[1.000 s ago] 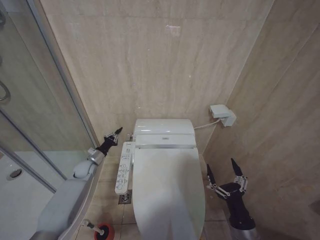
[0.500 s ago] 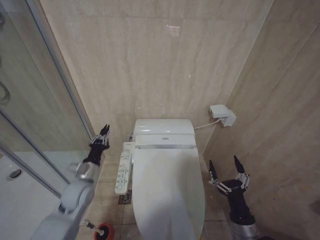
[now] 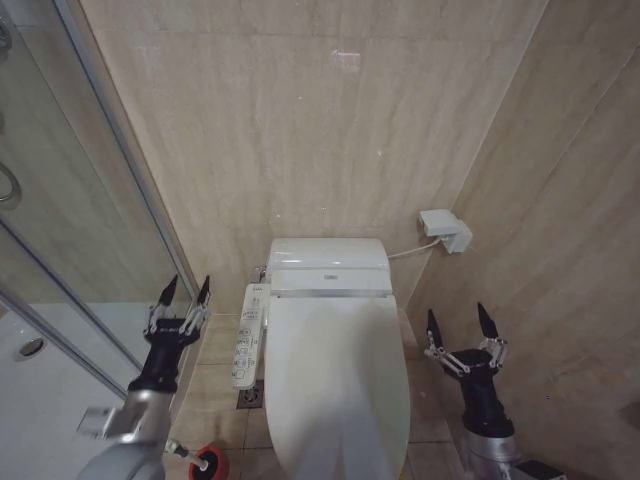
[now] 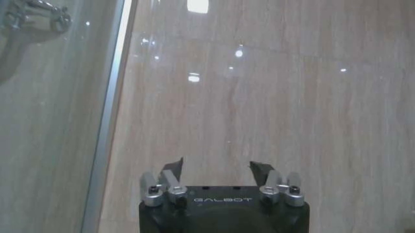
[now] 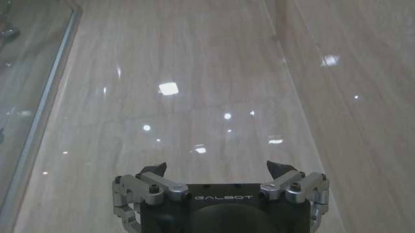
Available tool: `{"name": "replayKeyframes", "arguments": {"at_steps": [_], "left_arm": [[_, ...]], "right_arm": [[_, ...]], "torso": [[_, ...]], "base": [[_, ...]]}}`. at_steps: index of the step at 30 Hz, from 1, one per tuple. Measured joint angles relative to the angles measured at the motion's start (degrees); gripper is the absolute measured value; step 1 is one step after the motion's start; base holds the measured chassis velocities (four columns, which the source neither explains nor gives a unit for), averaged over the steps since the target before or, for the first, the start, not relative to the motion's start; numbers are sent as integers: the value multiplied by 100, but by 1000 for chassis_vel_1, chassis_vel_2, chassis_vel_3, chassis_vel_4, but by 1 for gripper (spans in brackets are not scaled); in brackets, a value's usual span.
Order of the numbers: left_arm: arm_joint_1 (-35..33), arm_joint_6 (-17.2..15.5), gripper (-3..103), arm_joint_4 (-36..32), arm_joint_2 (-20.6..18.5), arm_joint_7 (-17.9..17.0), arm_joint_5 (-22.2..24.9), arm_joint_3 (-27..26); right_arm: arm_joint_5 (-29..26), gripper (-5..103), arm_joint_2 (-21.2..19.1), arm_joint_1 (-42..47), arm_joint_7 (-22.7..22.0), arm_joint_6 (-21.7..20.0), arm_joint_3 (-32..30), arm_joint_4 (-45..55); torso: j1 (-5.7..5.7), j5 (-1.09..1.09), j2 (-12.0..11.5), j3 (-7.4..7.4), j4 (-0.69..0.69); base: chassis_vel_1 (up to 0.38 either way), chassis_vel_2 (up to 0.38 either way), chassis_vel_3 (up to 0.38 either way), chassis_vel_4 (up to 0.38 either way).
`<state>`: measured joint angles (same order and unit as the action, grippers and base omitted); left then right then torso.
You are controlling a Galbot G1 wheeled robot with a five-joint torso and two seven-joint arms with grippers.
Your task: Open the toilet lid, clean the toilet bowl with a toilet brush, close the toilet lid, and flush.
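Two end effectors stand raised, one on each side of the toilet, and neither touches any task item. The left end effector [image 3: 181, 294] has its fingers spread apart and empty, tips pointing up toward the wall; it sits beside the glass shower partition [image 3: 70, 250]. The right end effector [image 3: 461, 322] is likewise spread and empty, tips up, close to the side wall.

The toilet lid [image 3: 335, 385] lies flat and closed between the two end effectors, nearer the right one and lower than both. Because the lid covers it, the toilet bowl is hidden from view. The button panel [image 3: 245, 335] runs along the lid's edge, just inboard of the left end effector.

The toilet brush [image 3: 186, 455] stands in its red holder [image 3: 209, 465] on the floor, below and behind the left end effector, near that arm's forearm. This placement suggests the left arm is the one positioned to reach it.

Both wrist views face bare wall tile, which indicates a neutral, upright posture rather than an approach to the lid. Judged from the closed lid and the seated brush, the last step, flushing, is already done.
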<state>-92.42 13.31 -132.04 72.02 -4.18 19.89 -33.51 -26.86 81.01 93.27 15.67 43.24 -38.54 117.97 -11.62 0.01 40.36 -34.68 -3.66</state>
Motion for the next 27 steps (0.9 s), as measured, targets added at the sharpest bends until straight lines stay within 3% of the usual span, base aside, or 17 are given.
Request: {"name": "replayKeyframes", "arguments": {"at_steps": [2, 5, 7, 8, 27], "left_arm": [[-118, 99, 71, -50, 77, 5, -115, 18], [-344, 538, 71, -51, 307, 16, -550, 74], [-387, 612, 71, -50, 353, 14, -599, 105], [-415, 655, 96, -47, 392, 8, -617, 135], [-90, 684, 100, 491, 483, 34, -622, 308]], "right_arm": [[0, 100, 15, -36, -28, -12, -20, -3], [0, 100, 59, -87, -71, -41, -41, -3], [0, 100, 75, -87, -78, -52, -40, -1], [0, 100, 92, -87, -82, -63, -40, 3], [-168, 100, 160, -55, -84, -164, -107, 6]], "torso": [[0, 1, 0, 0, 0], [0, 0, 0, 0, -2], [0, 0, 0, 0, -1], [0, 0, 0, 0, -2], [-1, -1, 0, -1, -1]], "base": [[0, 0, 0, 0], [0, 0, 0, 0], [0, 0, 0, 0], [0, 0, 0, 0], [0, 0, 0, 0]]}}
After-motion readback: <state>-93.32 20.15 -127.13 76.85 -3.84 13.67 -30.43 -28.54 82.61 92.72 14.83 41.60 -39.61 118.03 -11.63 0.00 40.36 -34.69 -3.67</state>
